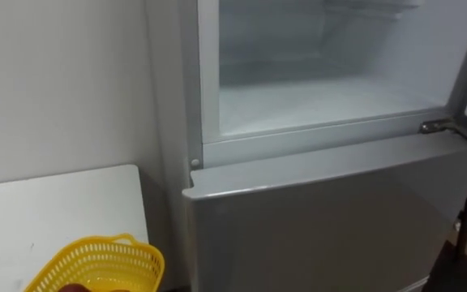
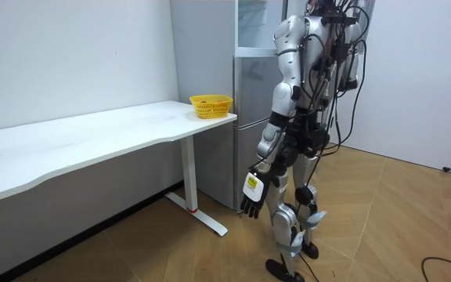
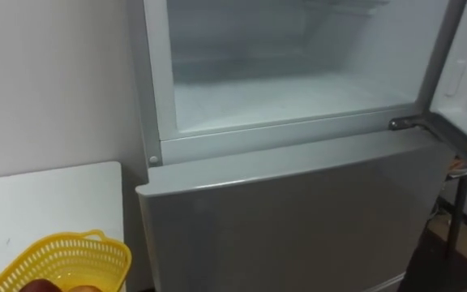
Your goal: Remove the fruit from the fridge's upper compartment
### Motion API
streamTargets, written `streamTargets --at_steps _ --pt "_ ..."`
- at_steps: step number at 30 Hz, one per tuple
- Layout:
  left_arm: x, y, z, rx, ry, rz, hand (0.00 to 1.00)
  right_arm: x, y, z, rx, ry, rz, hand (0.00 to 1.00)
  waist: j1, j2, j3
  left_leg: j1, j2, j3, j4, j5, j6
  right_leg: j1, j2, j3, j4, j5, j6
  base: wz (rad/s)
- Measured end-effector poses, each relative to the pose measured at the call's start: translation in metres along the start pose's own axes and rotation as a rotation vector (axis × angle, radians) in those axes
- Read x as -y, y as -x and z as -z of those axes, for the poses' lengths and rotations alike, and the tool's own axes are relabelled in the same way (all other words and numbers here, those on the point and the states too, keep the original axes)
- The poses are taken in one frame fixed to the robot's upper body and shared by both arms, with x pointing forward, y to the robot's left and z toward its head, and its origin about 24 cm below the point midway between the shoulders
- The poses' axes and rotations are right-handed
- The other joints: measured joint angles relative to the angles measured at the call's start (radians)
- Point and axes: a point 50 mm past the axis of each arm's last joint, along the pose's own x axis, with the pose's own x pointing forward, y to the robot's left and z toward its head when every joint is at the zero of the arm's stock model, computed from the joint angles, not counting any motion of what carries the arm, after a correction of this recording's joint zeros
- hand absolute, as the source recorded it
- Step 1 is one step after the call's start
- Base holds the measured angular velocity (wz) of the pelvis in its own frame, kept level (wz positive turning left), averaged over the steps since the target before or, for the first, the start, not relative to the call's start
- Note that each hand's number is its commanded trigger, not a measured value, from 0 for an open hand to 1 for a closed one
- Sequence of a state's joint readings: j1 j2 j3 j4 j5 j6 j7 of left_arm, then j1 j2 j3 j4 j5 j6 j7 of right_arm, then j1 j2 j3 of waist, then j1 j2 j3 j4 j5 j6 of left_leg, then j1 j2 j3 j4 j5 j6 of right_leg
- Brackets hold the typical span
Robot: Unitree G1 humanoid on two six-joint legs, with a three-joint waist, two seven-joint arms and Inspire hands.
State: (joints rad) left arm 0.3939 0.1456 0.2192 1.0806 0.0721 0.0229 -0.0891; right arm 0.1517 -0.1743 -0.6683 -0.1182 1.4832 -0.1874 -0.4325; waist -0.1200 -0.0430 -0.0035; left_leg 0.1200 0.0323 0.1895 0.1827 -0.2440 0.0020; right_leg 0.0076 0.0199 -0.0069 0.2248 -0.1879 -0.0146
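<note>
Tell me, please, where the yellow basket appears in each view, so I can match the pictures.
Left eye view: yellow basket at the bottom left, on the white table.
Right eye view: basket in the bottom left corner.
Room view: basket left of centre, on the table end beside the fridge.
Shared landmark: the grey fridge, just right of the basket in every view.

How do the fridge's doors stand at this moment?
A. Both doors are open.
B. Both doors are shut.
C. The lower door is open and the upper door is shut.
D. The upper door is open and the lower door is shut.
D: the eye views look straight into the white inside of the upper compartment, with its door swung aside at the right, while the grey lower door lies shut below it.
</note>
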Motion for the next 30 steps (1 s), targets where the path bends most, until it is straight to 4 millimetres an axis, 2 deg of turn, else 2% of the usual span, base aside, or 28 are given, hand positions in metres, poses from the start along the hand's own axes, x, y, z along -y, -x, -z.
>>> streamTargets --at_steps 4,8,14,20,24,30 --pt "-0.001 0.000 0.000 0.008 0.007 -0.003 0.00 -0.031 0.004 -0.004 0.037 -0.005 -0.136 0.00 0.002 0.001 -0.0005 -0.003 0.000 -0.003 0.000 0.000 0.000 -0.002 -0.001 -0.003 -0.002 0.001 0.000 0.00" --pt "-0.001 0.000 0.002 0.008 0.029 -0.005 0.00 -0.039 0.007 -0.006 0.056 0.017 -0.187 0.00 0.010 0.002 -0.0006 -0.002 0.000 -0.001 0.000 0.000 0.000 -0.002 0.000 -0.001 0.006 0.001 -0.001 -0.03" --pt "0.002 0.000 0.003 0.000 0.032 -0.002 0.00 -0.068 0.016 -0.002 0.071 0.082 -0.349 0.00 0.016 -0.002 0.0008 -0.002 0.000 0.001 0.000 0.000 0.000 -0.004 0.000 -0.001 0.021 -0.002 -0.003 -0.02" --pt "0.002 0.000 0.006 -0.007 0.046 0.002 0.00 -0.078 0.023 0.005 0.137 0.290 -0.458 0.00 0.023 -0.008 0.0038 0.011 -0.004 -0.003 0.002 0.000 0.000 -0.004 -0.004 -0.001 0.034 -0.014 0.000 0.03" --pt "0.005 0.000 0.011 -0.010 0.049 0.035 0.00 -0.099 0.033 0.004 0.231 0.479 -0.630 0.00 0.021 -0.019 0.0051 0.009 0.000 -0.002 0.014 0.000 0.000 -0.001 -0.002 -0.001 0.033 -0.011 -0.004 -0.02" --pt "0.007 0.000 0.013 -0.037 0.022 0.077 0.00 -0.107 0.040 0.028 0.181 0.737 -0.840 0.00 0.022 -0.035 0.0043 0.011 0.009 -0.003 0.014 -0.001 -0.002 0.011 0.001 -0.013 0.019 -0.003 -0.010 0.02"
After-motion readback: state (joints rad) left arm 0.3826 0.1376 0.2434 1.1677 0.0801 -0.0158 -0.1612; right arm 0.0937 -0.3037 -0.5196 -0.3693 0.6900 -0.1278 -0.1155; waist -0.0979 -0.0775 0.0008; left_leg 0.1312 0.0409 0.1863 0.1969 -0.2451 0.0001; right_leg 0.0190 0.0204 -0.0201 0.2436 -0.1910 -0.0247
